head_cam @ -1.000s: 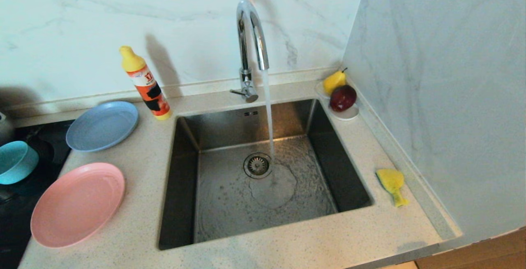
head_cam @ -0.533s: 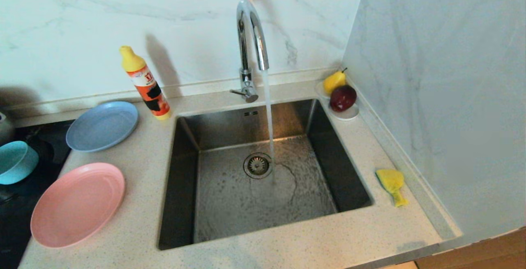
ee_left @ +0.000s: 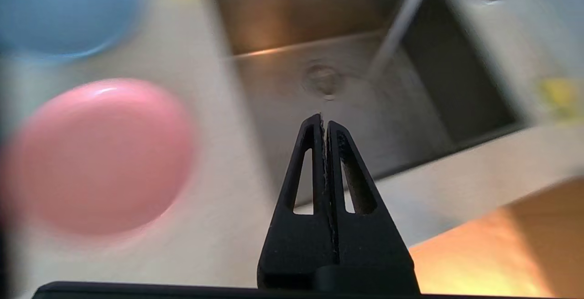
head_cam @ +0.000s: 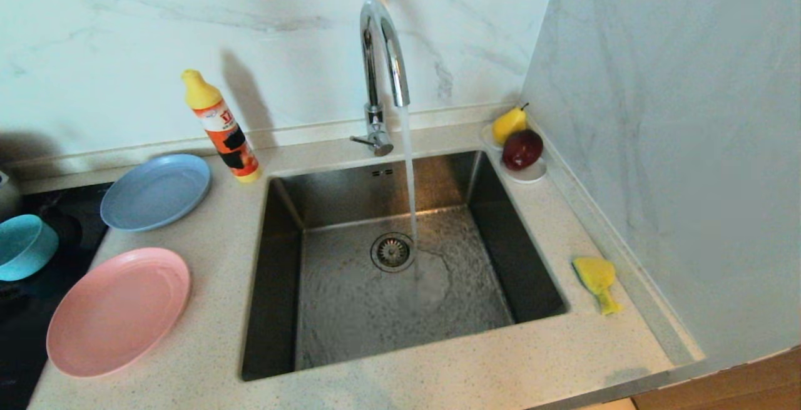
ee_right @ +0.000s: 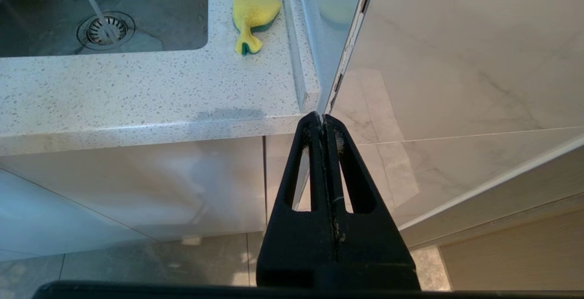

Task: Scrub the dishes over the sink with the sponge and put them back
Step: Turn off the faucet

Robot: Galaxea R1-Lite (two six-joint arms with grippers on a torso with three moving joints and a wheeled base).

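A pink plate [head_cam: 117, 311] lies on the counter left of the sink [head_cam: 275, 285], with a light-blue plate [head_cam: 156, 191] behind it and a teal bowl [head_cam: 24, 246] on the dark hob at the far left. Water runs from the curved tap [head_cam: 382, 53] into the basin by the drain [head_cam: 392, 251]. The yellow sponge [head_cam: 597, 281] rests on the counter right of the sink. Neither arm shows in the head view. My left gripper [ee_left: 323, 118] is shut and empty, above the counter's front edge, facing the sink [ee_left: 283, 39] and the pink plate [ee_left: 98, 155]. My right gripper [ee_right: 321, 117] is shut and empty, low before the cabinet; the sponge [ee_right: 252, 16] lies beyond it.
A yellow-capped orange detergent bottle [head_cam: 221, 126] stands behind the sink's left corner. A white saucer [head_cam: 532, 174] with a pear and a dark red fruit sits at the back right corner. A marble wall [head_cam: 676, 134] closes the right side.
In the head view only the running water's ripples differ; the dishes and the sponge have not moved, and no arm has come into that view.
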